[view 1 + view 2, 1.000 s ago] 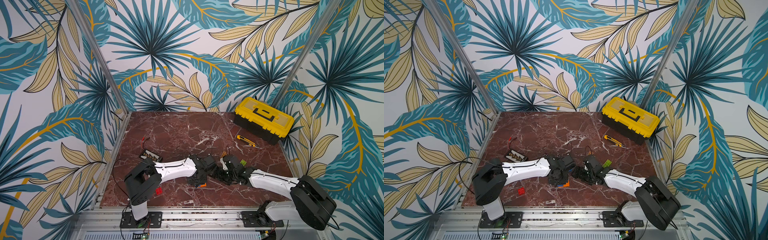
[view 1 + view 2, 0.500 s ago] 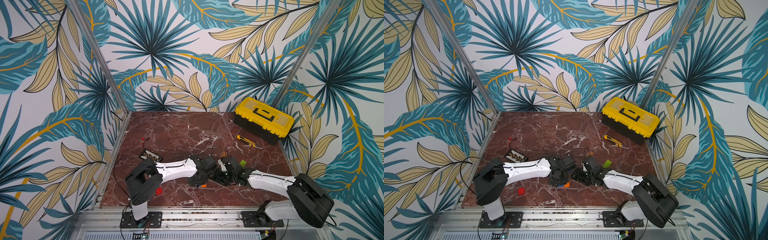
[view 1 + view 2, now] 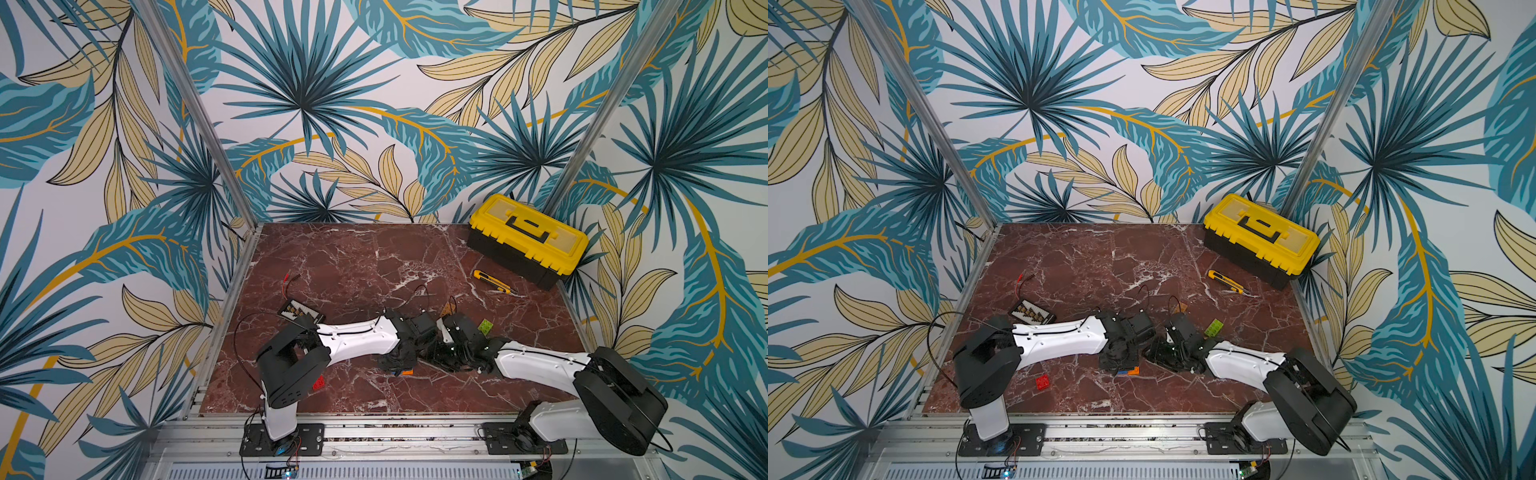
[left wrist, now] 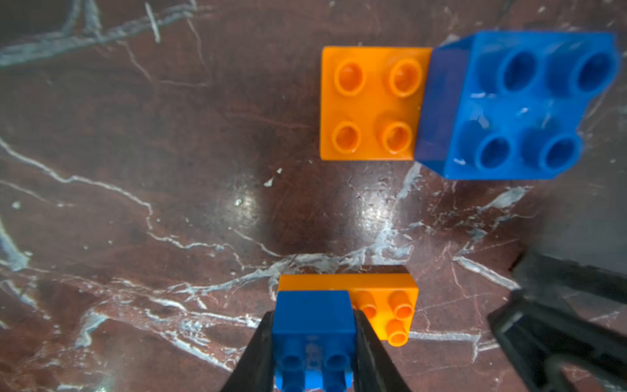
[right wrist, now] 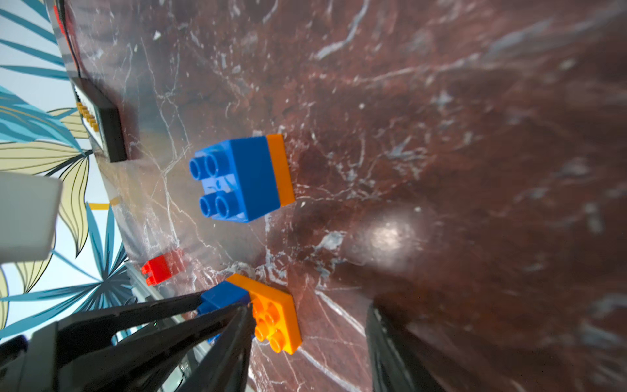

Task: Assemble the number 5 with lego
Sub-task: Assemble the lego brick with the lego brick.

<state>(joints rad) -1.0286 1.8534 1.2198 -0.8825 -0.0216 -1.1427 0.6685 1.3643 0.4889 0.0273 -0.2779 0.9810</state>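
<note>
**LEFT GRIPPER CLAMPED ON BLUE BRICK; RIGHT GRIPPER PARTED BESIDE IT**

**Arms.** In both top views the two arms reached to the front centre of the marble table [image 3: 374,266], with their grippers close together.

**Left gripper.** The left gripper [image 4: 314,325] was closed on a blue square brick [image 4: 314,315], with one finger [image 4: 254,359] against each side wall. The brick was pressed onto one end of an orange oblong [image 4: 380,285]. The other end of the oblong showed bare studs. It could not be told whether this stack rested on the table or hung just above it.

**Right gripper.** The right gripper [image 5: 310,309] had its fingers partly apart and held nothing. The studded end of the orange oblong lay beyond their tips. One finger [image 5: 393,346] stood clear of the oblong. The other also stood clear, with a gap to the left gripper's fingers.

**Second stack.** A second blue brick [image 4: 515,105] sat pressed onto one half of a second orange oblong [image 4: 369,101], studs up. Four orange studs were left bare. This stack lay on the table, near the held stack but apart from it.

**Loose lego.**
- A red square brick [image 3: 1042,381] lay near the left arm's base.
- A lime-green brick [image 3: 1214,327] lay just beyond the right arm's wrist.

**Other items.**
- A black board with yellow parts [image 3: 299,311] lay by the table's left edge.
- A yellow-and-black utility knife [image 3: 490,286] lay toward the back right.
- A yellow toolbox [image 3: 528,239] stood in the back right corner, near the knife.
</note>
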